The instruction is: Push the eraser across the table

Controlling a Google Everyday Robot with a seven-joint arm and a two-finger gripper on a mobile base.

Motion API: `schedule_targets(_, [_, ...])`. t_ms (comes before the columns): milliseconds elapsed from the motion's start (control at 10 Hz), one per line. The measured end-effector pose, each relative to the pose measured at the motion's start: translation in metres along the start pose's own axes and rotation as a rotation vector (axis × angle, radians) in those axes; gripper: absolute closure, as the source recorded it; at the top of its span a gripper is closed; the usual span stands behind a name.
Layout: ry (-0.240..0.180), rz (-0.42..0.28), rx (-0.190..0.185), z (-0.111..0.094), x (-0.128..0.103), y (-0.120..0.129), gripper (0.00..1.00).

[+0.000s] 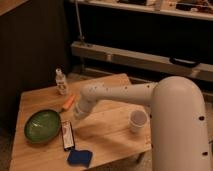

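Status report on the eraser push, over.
Tool low by far end of eraser. Eraser flat on table beside green bowl. Blue sponge close at near end.

Round green bowl (43,125) sits over on the left, with a blue wavy-edged sponge pad (79,157) in front of it, a bit to the right. The bowl's orange handle (68,103) lies just up-left of the gripper (78,114). A little clear bottle with a pale cap (61,82) stands behind the handle, and a white cup (138,121) is off on the right.
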Motion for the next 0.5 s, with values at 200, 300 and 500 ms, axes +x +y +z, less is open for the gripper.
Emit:
schedule_targets(200, [-0.004,0.038,0.011,-0.009,0.002,-0.021,0.93])
schedule_targets(300, [-0.003,0.041,0.011,-0.008,0.002,-0.022,0.93])
schedule_targets(500, [0.007,0.041,0.007,0.002,0.009,-0.013,0.93])
